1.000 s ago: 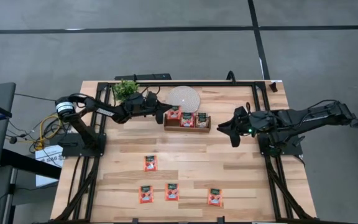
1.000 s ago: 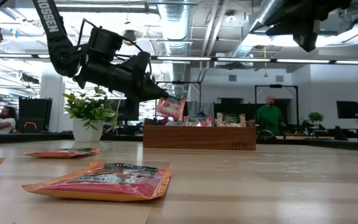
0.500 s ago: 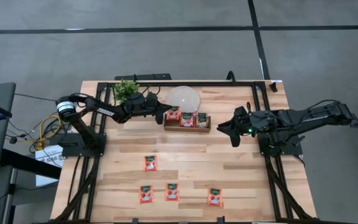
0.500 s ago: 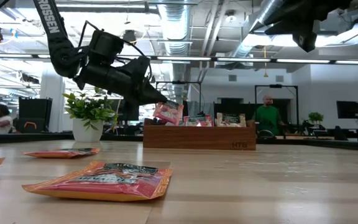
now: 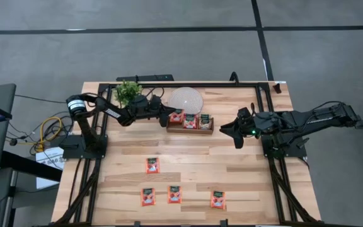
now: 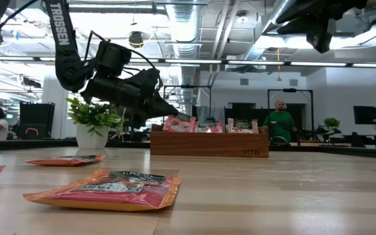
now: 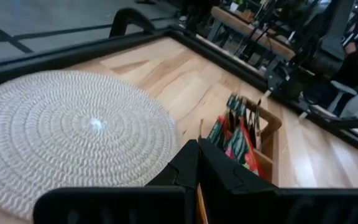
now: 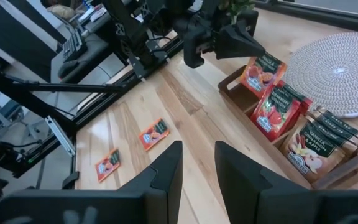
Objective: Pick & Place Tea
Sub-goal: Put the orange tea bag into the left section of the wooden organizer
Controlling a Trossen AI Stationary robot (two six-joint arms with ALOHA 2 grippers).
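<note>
My left gripper (image 5: pixel 169 115) hangs over the left end of the wooden box (image 5: pixel 190 130), at the table's far middle, shut on a red tea packet (image 5: pixel 177 116). That packet stands in the box's left compartment, with several more packets (image 5: pixel 190 121) (image 5: pixel 204 120) upright beside it. Seen from the right wrist, the left gripper (image 8: pixel 251 45) sits just above the packet (image 8: pixel 261 73). My right gripper (image 5: pixel 233 133) hovers open to the right of the box and touches nothing. Several more red tea packets lie flat near the near edge (image 5: pixel 152 165) (image 5: pixel 217 200). My left gripper pinches the tea packet by its top edge (image 6: pixel 177 118), between the two fingers. It comes slanting down from the table's left. The packet hangs tilted below the fingertips, its lower part down inside the box's left compartment (image 6: pixel 168 140). The fingers themselves hide the exact spot of contact.
A round woven mat (image 5: pixel 187 98) lies just behind the box, with a small potted plant (image 5: pixel 127 90) to its left. Black frame rails run along the table's left, right and far sides. Bare wood lies between the box and the flat packets.
My left gripper has come down toward the box, still shut on the packet. The packet, which hung above the box's left end, has sunk into the left compartment. My right arm has kept still.
</note>
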